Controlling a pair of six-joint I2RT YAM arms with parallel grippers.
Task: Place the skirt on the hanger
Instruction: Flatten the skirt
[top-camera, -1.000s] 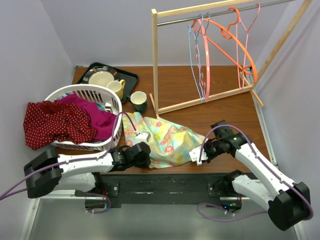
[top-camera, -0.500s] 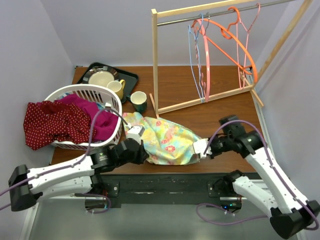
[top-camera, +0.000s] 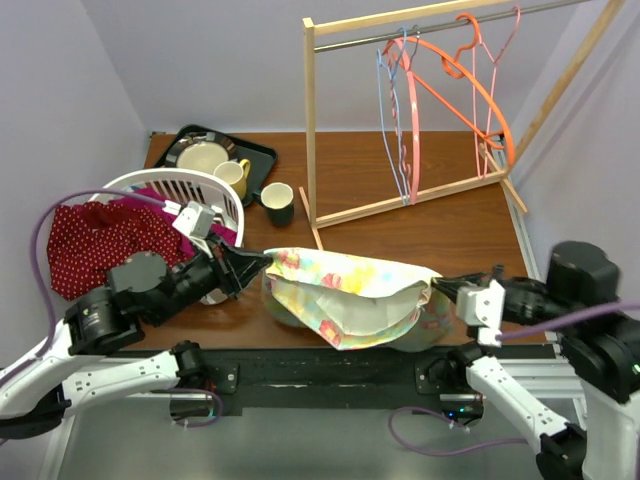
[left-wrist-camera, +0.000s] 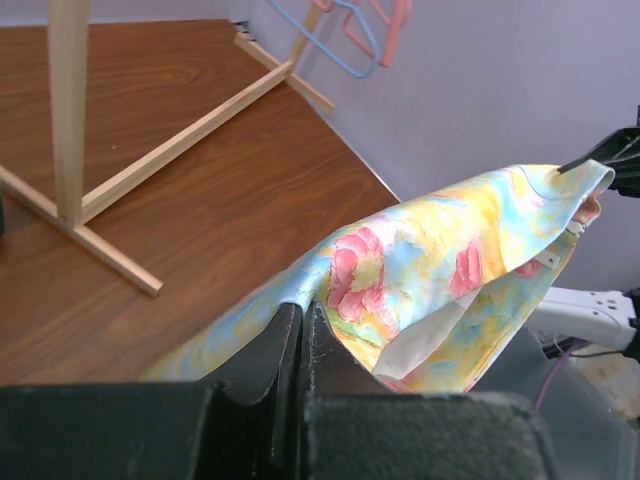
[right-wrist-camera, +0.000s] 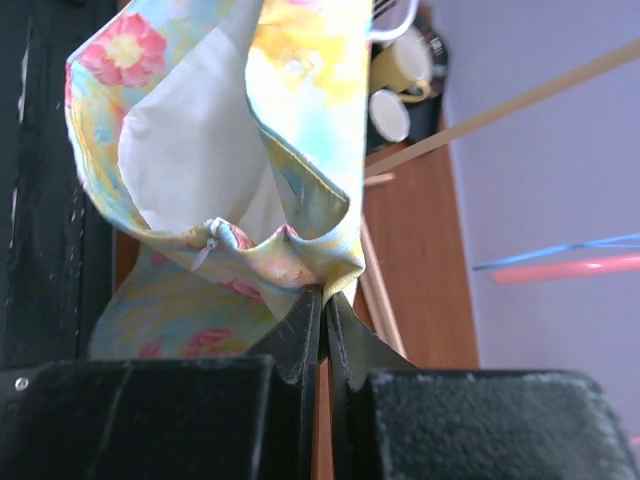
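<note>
The floral skirt (top-camera: 345, 290) hangs lifted above the table's near edge, stretched between both grippers. My left gripper (top-camera: 262, 262) is shut on its left end; in the left wrist view the jaws (left-wrist-camera: 303, 308) pinch a fold of the skirt (left-wrist-camera: 450, 260). My right gripper (top-camera: 440, 288) is shut on the right end, and the right wrist view shows the gripper (right-wrist-camera: 322, 295) clamping the bunched hem of the skirt (right-wrist-camera: 300, 130). Orange and pink hangers (top-camera: 450, 80) and a blue hanger (top-camera: 390, 140) hang on the wooden rack (top-camera: 310, 120) at the back right.
A white laundry basket (top-camera: 222, 192) with red and magenta clothes stands at the left. Behind it is a black tray (top-camera: 262, 152) with a plate and a yellow mug (top-camera: 235, 175). A dark green cup (top-camera: 277, 202) stands beside the rack's post. The rack's base bars (top-camera: 400, 200) lie across the table.
Both grippers closed on the skirt's ends and rose, lifting it off the table. The skirt now hangs spread between them instead of lying flat.
</note>
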